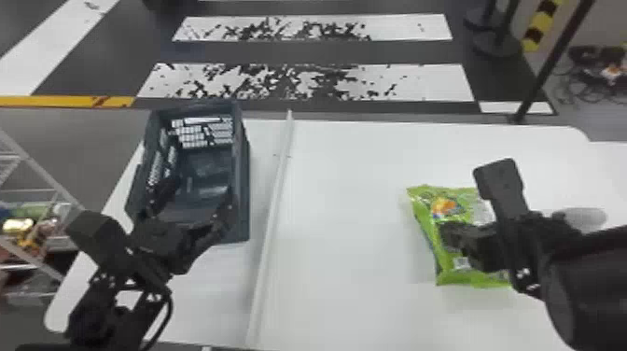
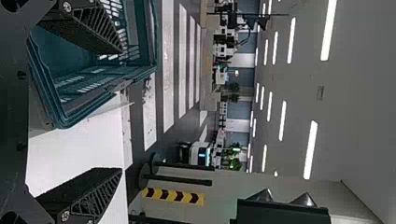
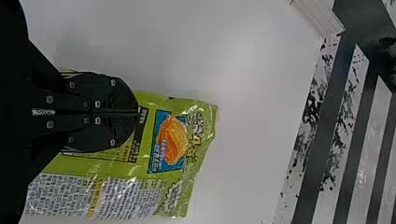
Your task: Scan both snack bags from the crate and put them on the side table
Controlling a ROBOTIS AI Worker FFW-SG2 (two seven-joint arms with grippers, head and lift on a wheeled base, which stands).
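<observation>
My left gripper [image 1: 189,207] is at the near part of the dark crate [image 1: 245,186], its fingers spread wide. In the left wrist view, the same gripper [image 2: 105,112] has nothing between its fingers, and the crate [image 2: 70,112] is beside them. On the white table at the right lies a green snack bag [image 1: 424,219], with my right gripper [image 1: 450,233] over its middle. The right wrist view has that gripper [image 3: 139,112] with its fingertips together against the snack bag [image 3: 198,140]; whether a fold is pinched between them is unclear. A glossy patch shows inside the crate.
A raised white strip [image 1: 270,210] runs between the crate and the snack bag. A pale rounded object [image 1: 581,219] is beside the right arm. Wire shelving [image 1: 42,191] with goods stands at the left, and a dark post [image 1: 550,60] rises behind the table.
</observation>
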